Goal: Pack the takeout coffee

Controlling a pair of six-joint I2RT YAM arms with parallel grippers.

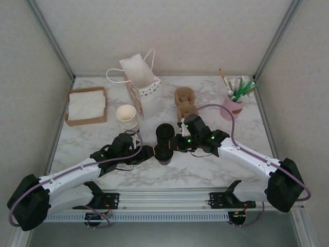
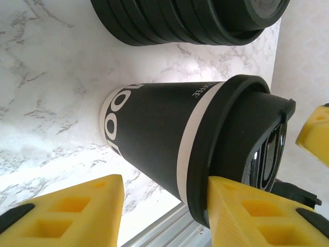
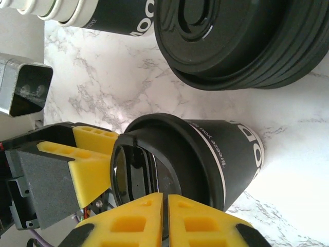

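Coffee upright mid-table, just near of lid stack. Your left gripper part open, straddling coffee, one pad touching its lid. Right gripper nearly closed at lid rim, maybe pinching it, hard to tell.

Matt paper cup, polished marble table

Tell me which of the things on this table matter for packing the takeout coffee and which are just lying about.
For the job: lidded coffee cup; probably the paper bag, to pack it in.
Lying about: stack of black lids; stack of lidless cups; napkin box; pink pot of sticks; brown bundle.
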